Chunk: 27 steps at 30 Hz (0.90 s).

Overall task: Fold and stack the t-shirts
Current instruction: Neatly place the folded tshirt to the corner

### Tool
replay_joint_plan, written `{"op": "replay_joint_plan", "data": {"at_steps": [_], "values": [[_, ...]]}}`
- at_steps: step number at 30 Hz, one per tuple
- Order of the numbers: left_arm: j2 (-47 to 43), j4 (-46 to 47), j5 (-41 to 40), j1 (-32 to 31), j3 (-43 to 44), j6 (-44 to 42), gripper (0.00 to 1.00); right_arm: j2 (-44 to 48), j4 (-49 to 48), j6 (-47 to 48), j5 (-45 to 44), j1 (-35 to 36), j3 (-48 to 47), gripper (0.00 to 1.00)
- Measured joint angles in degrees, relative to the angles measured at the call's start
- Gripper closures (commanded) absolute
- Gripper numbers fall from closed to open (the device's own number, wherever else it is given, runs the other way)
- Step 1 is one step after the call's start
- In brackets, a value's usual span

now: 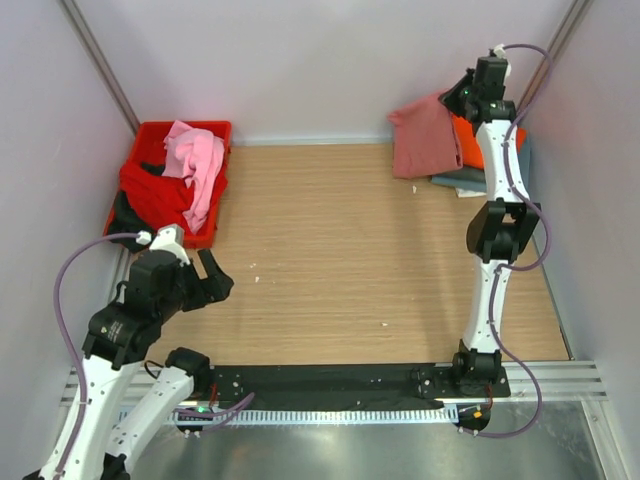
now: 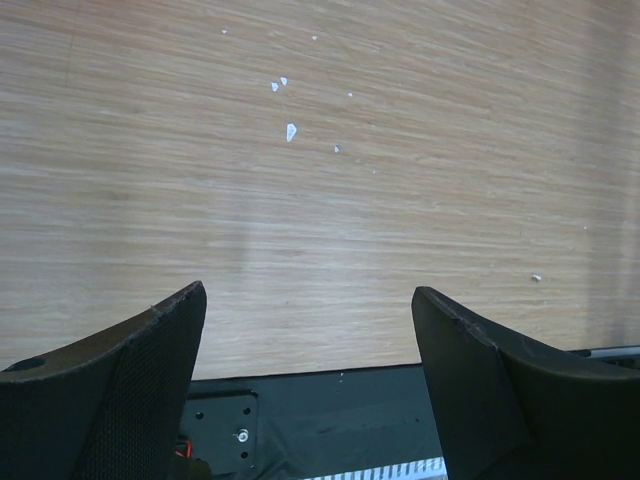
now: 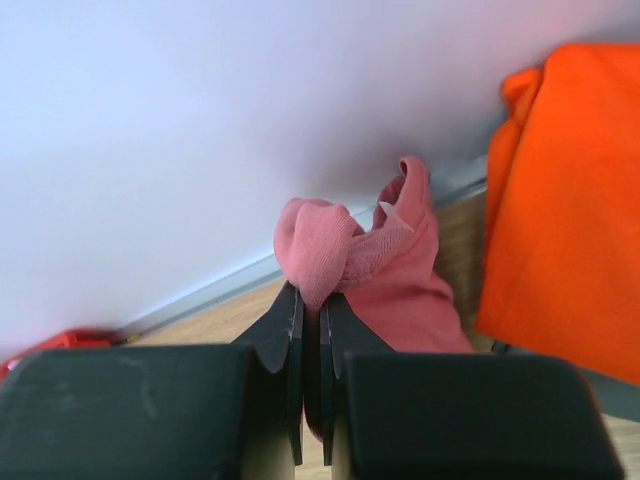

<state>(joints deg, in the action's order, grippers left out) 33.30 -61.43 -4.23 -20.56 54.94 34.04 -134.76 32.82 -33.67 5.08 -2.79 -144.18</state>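
Located dusty salmon-pink soft cloth t-shirt (image 1: pixel 425 140) at far right corner of pale wood-grain worktop (image 1: pixel 340 250), bunched edge clamped in tightly closed right pincer (image 3: pixel 312 300), just beside folded orange cloth t-shirt (image 3: pixel 565 200). Found left pincer (image 2: pixel 308 293) spread wide, holding nothing, over worktop near front left.

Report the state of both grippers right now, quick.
Left gripper: open, holding nothing.
Right gripper: shut on the salmon-pink t-shirt.
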Motion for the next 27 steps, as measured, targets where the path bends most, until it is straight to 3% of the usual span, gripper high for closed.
{"op": "replay_joint_plan", "data": {"at_steps": [15,27], "values": [[2.8,0.1,1.9,2.5,-0.3,-0.2,0.16,0.0,-3.4,-6.1,4.6,-12.1,-3.5,0.99],[2.9,0.1,1.9,2.6,-0.3,-0.2,0.16,0.0,-5.5,-10.1,7.6,-16.1,-3.2,0.98]]}}
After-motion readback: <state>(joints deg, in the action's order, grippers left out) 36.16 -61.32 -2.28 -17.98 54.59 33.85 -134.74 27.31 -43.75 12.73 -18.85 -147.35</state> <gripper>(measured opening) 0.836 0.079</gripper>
